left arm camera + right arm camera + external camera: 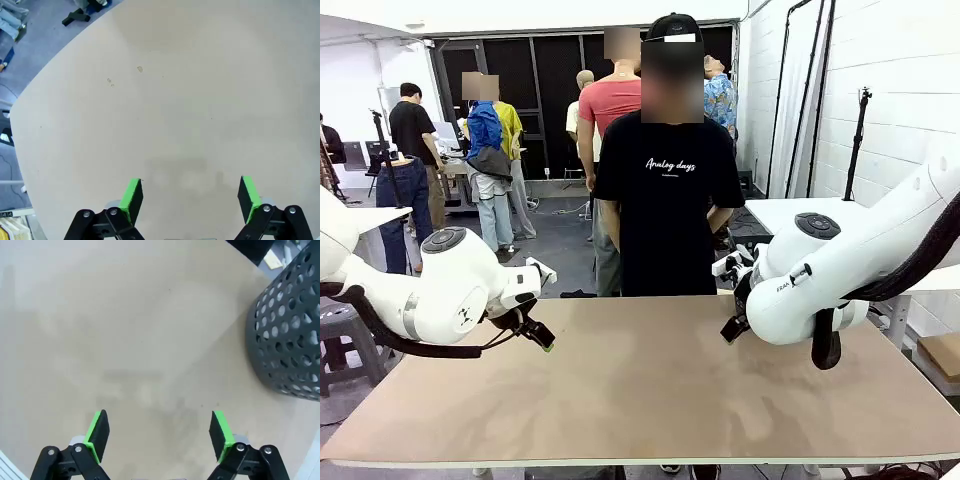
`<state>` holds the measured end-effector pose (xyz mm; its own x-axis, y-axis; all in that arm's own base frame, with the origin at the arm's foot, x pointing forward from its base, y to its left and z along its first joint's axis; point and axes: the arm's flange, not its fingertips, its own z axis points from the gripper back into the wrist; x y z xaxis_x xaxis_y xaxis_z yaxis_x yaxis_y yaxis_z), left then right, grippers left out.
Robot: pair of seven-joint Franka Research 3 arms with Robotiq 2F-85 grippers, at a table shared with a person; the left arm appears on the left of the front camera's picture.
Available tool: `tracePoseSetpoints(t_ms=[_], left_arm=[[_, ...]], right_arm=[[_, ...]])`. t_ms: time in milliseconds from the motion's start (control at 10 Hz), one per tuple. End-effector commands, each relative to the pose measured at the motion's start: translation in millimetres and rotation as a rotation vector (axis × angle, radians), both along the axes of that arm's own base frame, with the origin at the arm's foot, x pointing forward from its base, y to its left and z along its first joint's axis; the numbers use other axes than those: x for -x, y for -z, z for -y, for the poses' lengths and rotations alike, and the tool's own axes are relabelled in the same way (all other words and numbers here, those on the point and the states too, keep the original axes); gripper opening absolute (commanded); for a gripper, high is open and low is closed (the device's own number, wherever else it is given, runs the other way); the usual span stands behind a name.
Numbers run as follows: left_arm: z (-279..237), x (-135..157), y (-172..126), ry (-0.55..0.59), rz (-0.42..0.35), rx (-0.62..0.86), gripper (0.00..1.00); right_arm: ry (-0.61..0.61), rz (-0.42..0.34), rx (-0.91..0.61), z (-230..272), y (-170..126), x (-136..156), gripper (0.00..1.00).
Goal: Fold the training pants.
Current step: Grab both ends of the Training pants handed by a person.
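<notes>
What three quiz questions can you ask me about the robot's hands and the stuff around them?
1. True or false: the left gripper is shut tight on a piece of cloth.
2. Pick one: what shows beside the right gripper in its wrist view? A) a dark basket full of round holes, B) a red cup, C) a blue box.
3. Fill the gap: the person standing at the far side of the table is dressed mostly in ___.

Key
1. False: its jaws stand wide open with nothing between them.
2. A.
3. Black.
</notes>
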<state>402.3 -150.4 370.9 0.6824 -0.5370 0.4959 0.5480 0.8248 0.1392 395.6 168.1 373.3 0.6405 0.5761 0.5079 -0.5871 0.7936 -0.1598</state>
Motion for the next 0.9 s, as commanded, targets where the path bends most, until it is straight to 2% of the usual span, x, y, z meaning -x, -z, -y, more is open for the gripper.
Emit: tracePoseSetpoints(t_ms=[0,800], left_arm=[[0.0,0.0,-0.1,0.0,0.0,0.0,1.0],[0.0,0.0,-0.1,0.0,0.0,0.0,1.0]], right_arm=[[0.0,0.0,0.0,0.0,0.0,0.0,1.0],[0.0,0.0,0.0,0.0,0.0,0.0,1.0]])
